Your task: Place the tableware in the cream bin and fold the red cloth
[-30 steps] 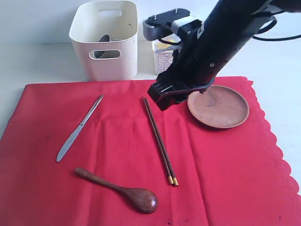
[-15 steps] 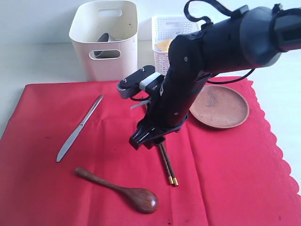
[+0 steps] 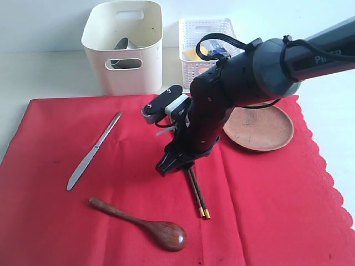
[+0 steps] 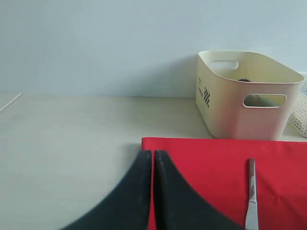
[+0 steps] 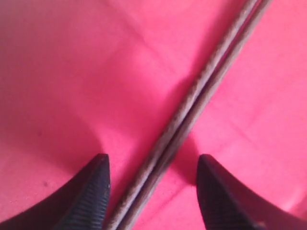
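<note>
Where chopsticks (image 5: 192, 115) lie, right pincer (image 5: 152, 163) (spread) straddles them.

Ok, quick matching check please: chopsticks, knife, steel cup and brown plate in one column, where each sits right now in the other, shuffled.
1. chopsticks
2. knife
3. steel cup
4. brown plate

A. inside the cream bin
B. on the red cloth, near its scalloped edge
C. between the fingers of the open right gripper
D. on the cloth, between the bin and the wooden spoon

Pairs: 1-C, 2-D, 3-A, 4-B
</note>
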Action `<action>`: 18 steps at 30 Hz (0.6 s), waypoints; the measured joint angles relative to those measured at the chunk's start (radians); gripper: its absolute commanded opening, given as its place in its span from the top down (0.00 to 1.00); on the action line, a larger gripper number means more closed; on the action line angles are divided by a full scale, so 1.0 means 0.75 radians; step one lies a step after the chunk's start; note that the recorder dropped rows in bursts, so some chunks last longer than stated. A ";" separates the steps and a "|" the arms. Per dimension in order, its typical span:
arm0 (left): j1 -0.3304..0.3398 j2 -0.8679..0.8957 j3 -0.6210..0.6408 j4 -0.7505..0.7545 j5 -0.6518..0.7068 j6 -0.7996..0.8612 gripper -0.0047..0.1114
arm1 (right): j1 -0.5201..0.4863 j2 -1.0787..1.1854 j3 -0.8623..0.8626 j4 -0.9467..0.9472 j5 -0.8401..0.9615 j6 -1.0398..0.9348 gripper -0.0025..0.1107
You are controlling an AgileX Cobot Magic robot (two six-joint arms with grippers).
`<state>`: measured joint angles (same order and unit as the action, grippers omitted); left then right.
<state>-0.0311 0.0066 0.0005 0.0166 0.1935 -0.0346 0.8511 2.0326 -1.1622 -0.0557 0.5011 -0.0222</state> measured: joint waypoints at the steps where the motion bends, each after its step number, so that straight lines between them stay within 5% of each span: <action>1: 0.000 0.000 0.000 0.000 0.000 0.000 0.93 | 0.000 0.000 -0.002 -0.005 -0.003 0.007 0.60; 10: 0.000 0.000 0.000 0.000 0.000 0.000 0.93 | 0.000 0.003 -0.008 -0.018 -0.015 0.030 0.96; 18: 0.000 0.000 0.000 0.000 0.000 0.000 0.93 | 0.003 0.000 -0.011 -0.018 -0.019 -0.013 0.98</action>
<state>-0.0311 0.0066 0.0005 0.0166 0.1935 -0.0346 0.8533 2.0326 -1.1703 -0.0691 0.4871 -0.0318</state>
